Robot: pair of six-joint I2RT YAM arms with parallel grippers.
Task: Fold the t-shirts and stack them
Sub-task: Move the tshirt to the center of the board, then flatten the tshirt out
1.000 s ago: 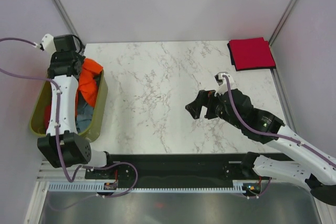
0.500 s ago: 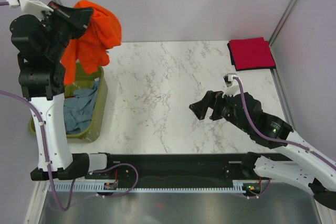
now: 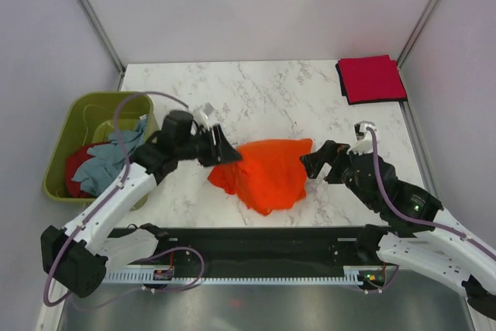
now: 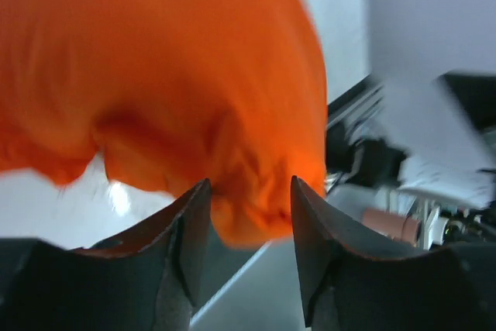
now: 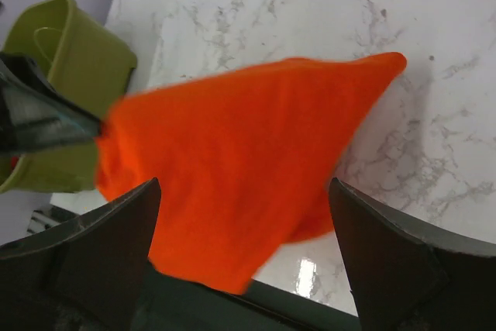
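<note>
Left wrist view: left gripper (image 4: pixel 249 184) jaws are opening, with the orange shirt (image 3: pixel 267 176) blurred in front of them. Right gripper (image 5: pixel 244 184) gapes empty beside it above the table (image 3: pixel 256 91). Limp, light cloth; I'd pinch the hem corners.

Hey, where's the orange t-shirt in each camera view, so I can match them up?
Top external: the bright orange fabric t-shirt is in the lower centre.
Left wrist: it fills the upper frame.
Right wrist: it spans the centre.
Shared landmark: the left gripper opening at its corner.
</note>
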